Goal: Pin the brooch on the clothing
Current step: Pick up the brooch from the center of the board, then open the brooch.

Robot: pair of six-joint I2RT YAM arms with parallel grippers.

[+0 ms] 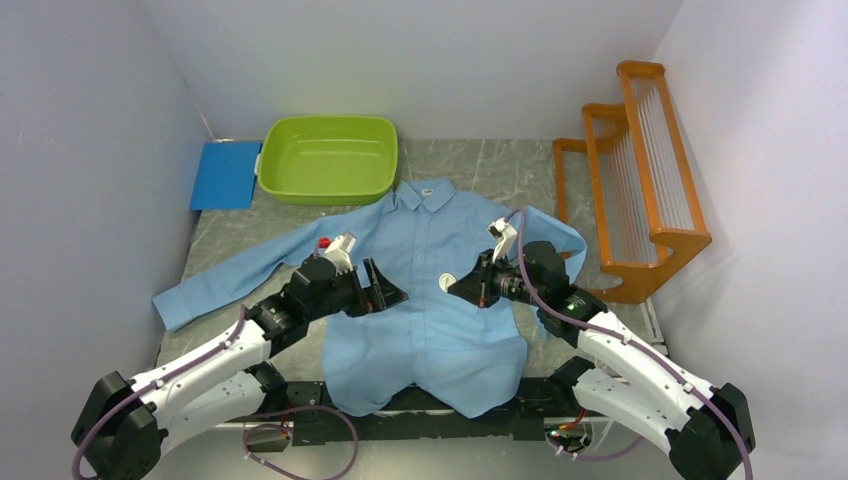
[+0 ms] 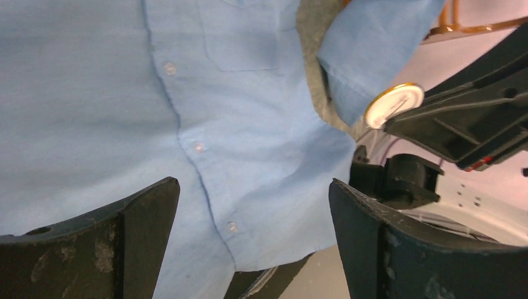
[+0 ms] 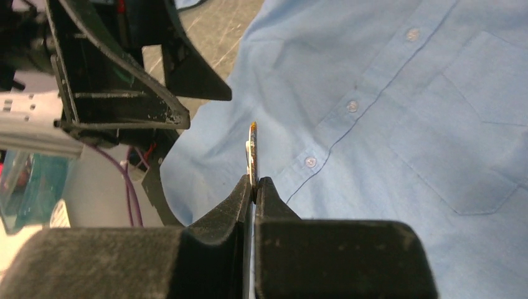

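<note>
The light blue shirt lies flat on the table, collar at the far side, sleeves spread. My right gripper is shut on the brooch, a small round white disc with a gold rim, held above the shirt's front near the button line. The right wrist view shows the brooch edge-on between the closed fingertips. The left wrist view shows its white face. My left gripper is open and empty above the shirt's left front, facing the right gripper; its fingers frame the button placket.
A green tub stands to the left of the collar, with a blue pad to its left. An orange wooden rack stands at the right back. Grey walls close in left and right.
</note>
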